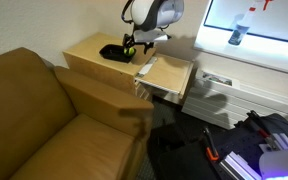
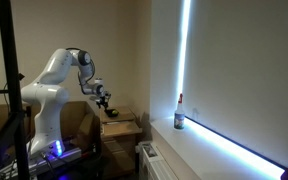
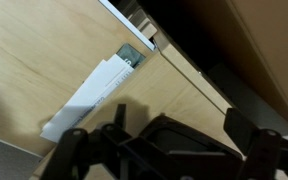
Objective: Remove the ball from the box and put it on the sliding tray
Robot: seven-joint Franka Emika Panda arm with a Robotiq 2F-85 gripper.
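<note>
The gripper (image 1: 133,38) is spread wide. In the wrist view nothing sits between its fingers (image 3: 69,152). The ball (image 1: 127,45) is just under the gripper, in the end of the box (image 1: 113,51) closest to it. The box rests on the wood surface (image 1: 88,56). The sliding tray (image 1: 167,76) lies lower, on the gripper's other side, with its white strip (image 3: 94,95) showing.

Tan cushioned sofa (image 1: 29,110) sits just beside the light-wood cabinet surface (image 1: 87,52). Small bottle (image 2: 179,117) stands upright on the white ledge (image 2: 216,150).
</note>
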